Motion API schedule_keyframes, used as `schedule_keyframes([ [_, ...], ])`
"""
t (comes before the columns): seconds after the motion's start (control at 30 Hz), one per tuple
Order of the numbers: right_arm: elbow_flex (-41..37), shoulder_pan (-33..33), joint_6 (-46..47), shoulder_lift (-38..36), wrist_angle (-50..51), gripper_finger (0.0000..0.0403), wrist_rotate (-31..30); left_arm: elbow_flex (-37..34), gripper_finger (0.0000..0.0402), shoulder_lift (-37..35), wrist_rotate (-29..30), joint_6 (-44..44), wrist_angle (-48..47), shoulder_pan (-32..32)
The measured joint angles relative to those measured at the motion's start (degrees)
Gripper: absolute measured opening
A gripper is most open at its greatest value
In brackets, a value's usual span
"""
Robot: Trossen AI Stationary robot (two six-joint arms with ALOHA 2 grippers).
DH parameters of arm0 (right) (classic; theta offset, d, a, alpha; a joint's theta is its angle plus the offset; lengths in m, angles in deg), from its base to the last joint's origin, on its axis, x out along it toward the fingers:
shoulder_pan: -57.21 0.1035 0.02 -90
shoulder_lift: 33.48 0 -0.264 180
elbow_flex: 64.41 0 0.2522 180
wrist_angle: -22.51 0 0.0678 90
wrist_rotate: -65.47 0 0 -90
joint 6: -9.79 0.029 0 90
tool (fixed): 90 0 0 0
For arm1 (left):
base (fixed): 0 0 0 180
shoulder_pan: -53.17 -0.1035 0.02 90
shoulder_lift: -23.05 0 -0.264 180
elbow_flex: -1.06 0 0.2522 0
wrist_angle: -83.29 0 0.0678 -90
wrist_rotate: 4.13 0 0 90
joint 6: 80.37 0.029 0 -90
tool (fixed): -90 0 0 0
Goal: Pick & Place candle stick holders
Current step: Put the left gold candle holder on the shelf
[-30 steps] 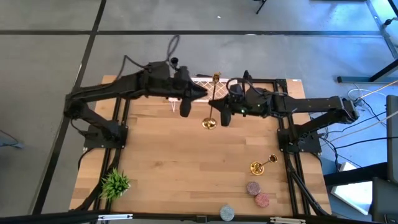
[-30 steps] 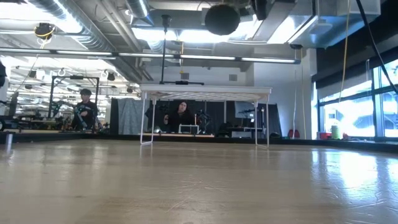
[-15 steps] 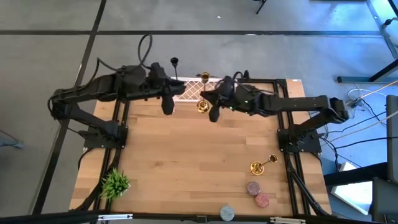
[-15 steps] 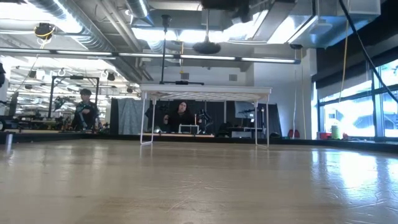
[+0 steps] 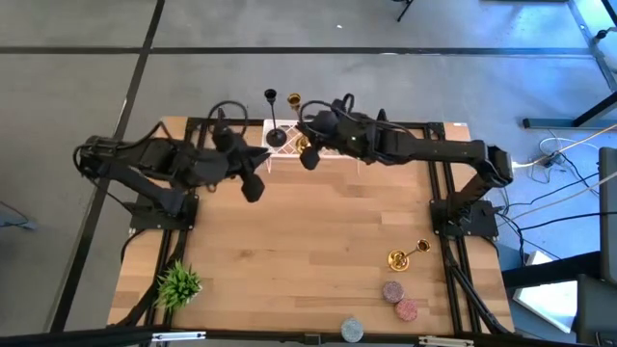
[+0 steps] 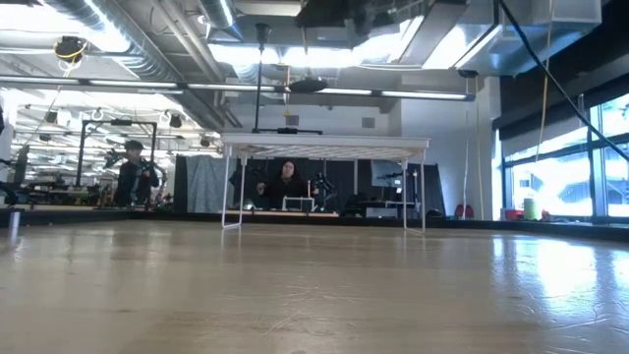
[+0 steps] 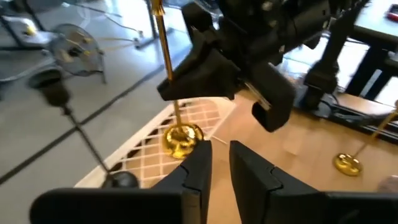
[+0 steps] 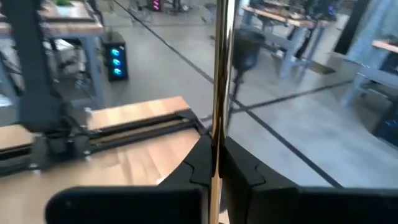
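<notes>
A matte black candle stick holder [image 5: 274, 120] stands upright with its round base on a white lattice rack [image 5: 323, 149] at the table's far edge. My right gripper [image 5: 308, 154] is beside it, shut on a shiny gold holder [image 5: 297, 120] whose base [image 7: 182, 138] is at the rack. Whether that base touches the rack, I cannot tell. A second gold holder [image 5: 410, 254] stands upright at the table's right. My left gripper [image 5: 253, 185] is open with a narrow gap and empty, near and to the left of the rack. My right gripper pinches the gold holder's thin stem [image 8: 218, 115] between its two fingers, about midway up. The fingers come roughly level from the table's right side and lie across the stem. The holder stands upright in the hold, cup up and base down over the rack.
A small green plant [image 5: 178, 282] stands at the near left corner. Three small round discs [image 5: 395, 294] lie near the front right. Black frame rails [image 5: 439, 207] run along both sides of the table. Bare wood lies across the table's middle.
My right gripper has carried the gold holder upright from the table's middle toward the far edge and left, to the white rack beside the black holder. My left gripper has drawn back from the rack toward the table's left and near side. The black holder has stayed standing.
</notes>
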Motion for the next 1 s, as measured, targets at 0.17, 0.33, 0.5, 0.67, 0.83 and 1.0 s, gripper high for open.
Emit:
schedule_keyframes([
  [0.17, 0.86, -2.03, 4.12, 1.0, 2.6, 0.0016, 0.86, -0.07, 0.0019, -0.28, 12.3, -6.68, -5.12, 6.45],
  [0.33, 0.96, -4.41, 6.11, 0.94, 1.78, 0.0016, 5.06, -0.07, 0.0002, -0.75, 21.87, -18.9, -14.8, 12.0],
  [0.5, 0.96, -6.29, 3.38, 0.94, 0.75, 0.0016, 10.83, -0.07, 0.0004, -0.75, 28.76, -34.76, -26.25, 16.62],
  [0.67, 1.03, -8.85, 1.55, 1.46, -1.4, 0.0016, 14.14, -0.07, 0.0002, -0.75, 33.74, -48.59, -35.66, 20.64],
  [0.83, 1.01, -11.76, 1.57, 2.53, -2.18, 0.0016, 14.29, -0.39, 0.0003, -0.73, 37.28, -56.05, -38.8, 23.64],
  [1.0, 1.01, -13.91, 2.43, 4.85, -5.51, 0.0016, 15.92, -4.25, 0.0001, -0.73, 41.33, -64.24, -38.86, 26.0],
])
